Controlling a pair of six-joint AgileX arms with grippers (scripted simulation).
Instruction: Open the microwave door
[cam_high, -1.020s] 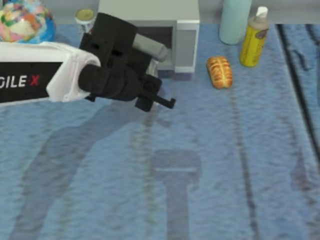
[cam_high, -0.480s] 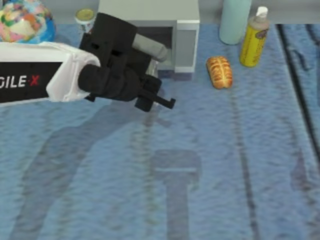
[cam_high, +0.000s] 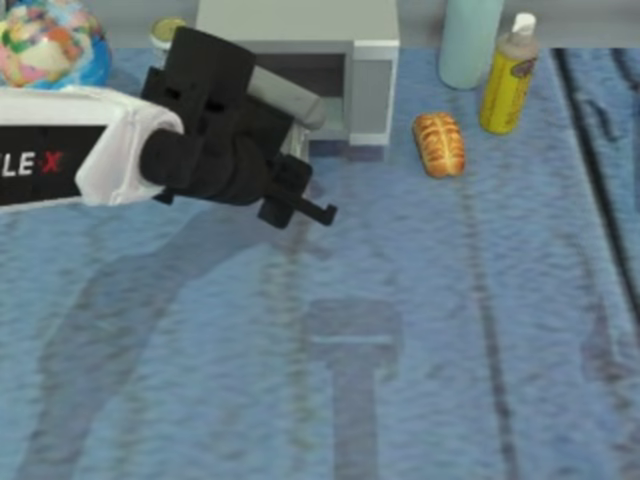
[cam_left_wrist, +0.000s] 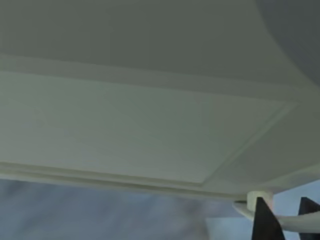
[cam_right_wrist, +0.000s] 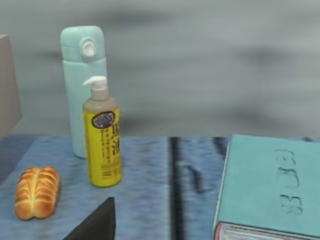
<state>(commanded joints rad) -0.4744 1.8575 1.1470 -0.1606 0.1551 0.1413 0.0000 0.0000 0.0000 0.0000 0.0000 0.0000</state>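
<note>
Microwave (cam_high: 300, 30) sits at the back of the bench (cam_high: 450, 330), its door (cam_high: 285, 95) swung out under the left gripper (cam_high: 305, 205), whose fingers (cam_left_wrist: 262, 220) pinch the door handle (cam_left_wrist: 280, 220). Right of it lie bread (cam_high: 438, 143), a yellow bottle (cam_high: 507, 85) and a pale flask (cam_high: 468, 40).

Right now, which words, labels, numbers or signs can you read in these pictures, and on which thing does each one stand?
"LE X": on the white casing of the left arm, cut off at the top view's edge.
Yellow pump bottle: a round emblem and dark characters on its label, too blurred to read.
Teal book: faint embossed marks on its cover, not readable.
Microwave, bread roll, teal flask: no text seen.
</note>
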